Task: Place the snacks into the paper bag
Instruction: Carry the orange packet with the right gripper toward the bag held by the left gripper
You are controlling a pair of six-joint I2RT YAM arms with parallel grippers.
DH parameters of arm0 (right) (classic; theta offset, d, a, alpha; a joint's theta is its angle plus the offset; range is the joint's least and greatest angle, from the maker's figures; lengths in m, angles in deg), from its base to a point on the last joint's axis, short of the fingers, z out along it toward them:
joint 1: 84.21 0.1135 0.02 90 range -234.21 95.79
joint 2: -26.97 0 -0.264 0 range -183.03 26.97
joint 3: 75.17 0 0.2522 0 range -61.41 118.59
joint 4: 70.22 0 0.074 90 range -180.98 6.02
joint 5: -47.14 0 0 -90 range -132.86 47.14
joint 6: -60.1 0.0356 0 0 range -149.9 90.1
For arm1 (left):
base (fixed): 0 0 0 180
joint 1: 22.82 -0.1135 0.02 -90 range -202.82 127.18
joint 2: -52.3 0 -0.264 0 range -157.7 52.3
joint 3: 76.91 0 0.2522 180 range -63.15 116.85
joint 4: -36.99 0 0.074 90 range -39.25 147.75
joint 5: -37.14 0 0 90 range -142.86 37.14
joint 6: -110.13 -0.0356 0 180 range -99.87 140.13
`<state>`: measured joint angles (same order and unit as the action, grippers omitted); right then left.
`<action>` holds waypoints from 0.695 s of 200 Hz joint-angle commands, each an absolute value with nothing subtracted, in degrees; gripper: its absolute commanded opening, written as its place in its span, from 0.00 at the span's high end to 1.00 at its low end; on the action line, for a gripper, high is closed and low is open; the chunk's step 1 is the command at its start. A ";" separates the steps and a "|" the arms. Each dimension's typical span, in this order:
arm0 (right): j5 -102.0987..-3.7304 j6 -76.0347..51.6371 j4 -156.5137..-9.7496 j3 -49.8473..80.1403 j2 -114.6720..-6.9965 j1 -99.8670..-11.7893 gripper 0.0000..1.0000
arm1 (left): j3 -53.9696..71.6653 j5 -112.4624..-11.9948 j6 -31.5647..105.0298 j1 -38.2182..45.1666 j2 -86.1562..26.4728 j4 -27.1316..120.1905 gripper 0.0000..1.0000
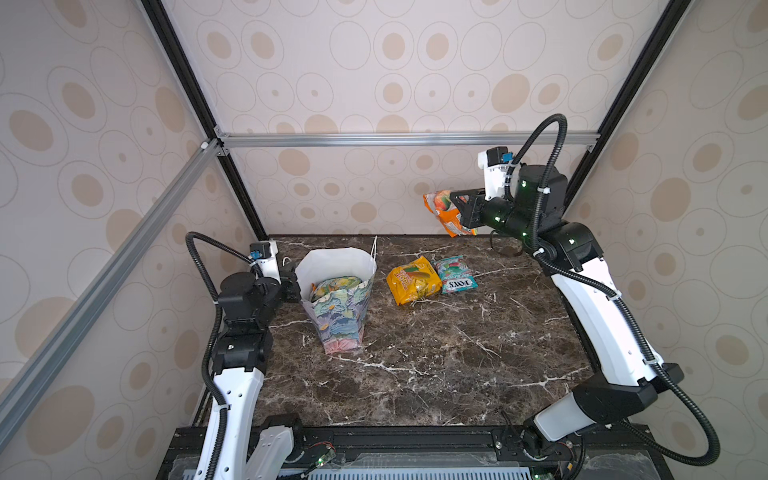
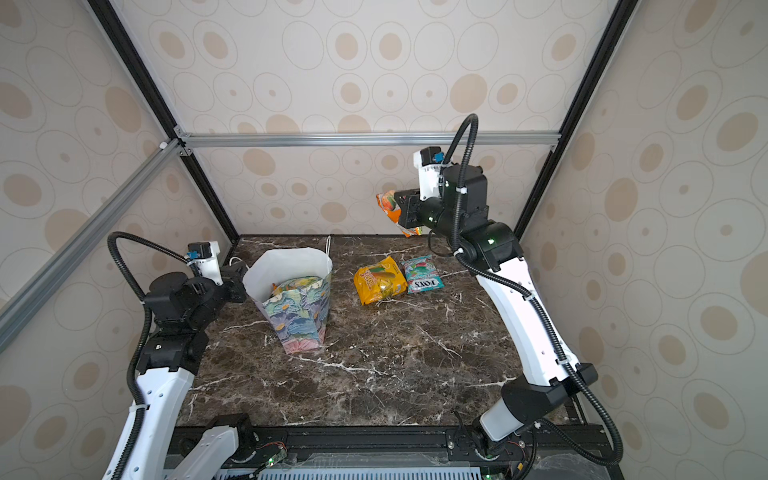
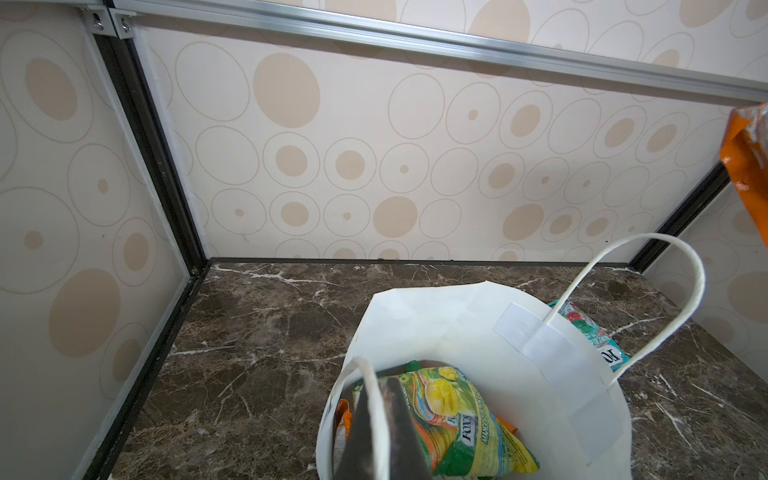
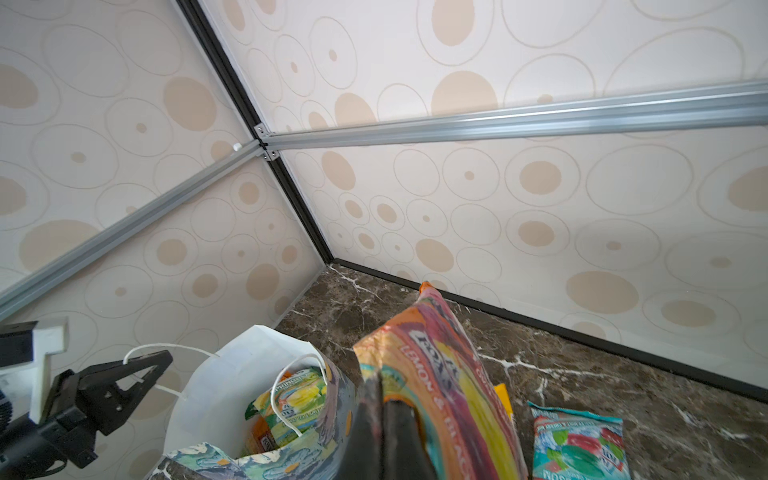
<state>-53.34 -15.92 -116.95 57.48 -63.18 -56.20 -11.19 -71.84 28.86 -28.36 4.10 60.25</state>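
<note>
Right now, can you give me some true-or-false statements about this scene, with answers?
1. The right gripper holds an orange packet in the air. True.
2. The paper bag is empty. False: packets already lie inside.
3. A yellow packet and a teal packet lie on the table. True.
4. The paper bag lies on its side. False: it stands upright, mouth open.
5. The left gripper is shut on the bag's cord handle. True.

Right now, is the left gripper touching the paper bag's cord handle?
Touching: the left wrist view shows the left gripper shut on the paper bag's cord handle.
</note>
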 commanded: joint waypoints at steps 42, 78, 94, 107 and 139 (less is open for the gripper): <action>-53.33 -18.94 -115.60 69.82 -68.96 -47.48 1.00 | -10.24 -72.36 28.90 -28.87 4.93 59.10 1.00; -52.75 -19.73 -115.62 77.22 -73.18 -43.23 1.00 | -10.33 -72.31 28.99 -28.83 4.87 59.09 1.00; -52.95 -19.77 -115.01 79.19 -74.84 -41.51 1.00 | -10.26 -72.34 29.00 -28.80 4.71 59.10 1.00; -52.35 -19.97 -114.62 80.79 -76.28 -40.44 1.00 | -10.24 -72.38 28.97 -28.83 4.73 59.12 1.00; -53.22 -18.50 -113.61 84.44 -79.82 -39.18 1.00 | -10.40 -72.68 29.00 -28.80 4.67 59.01 1.00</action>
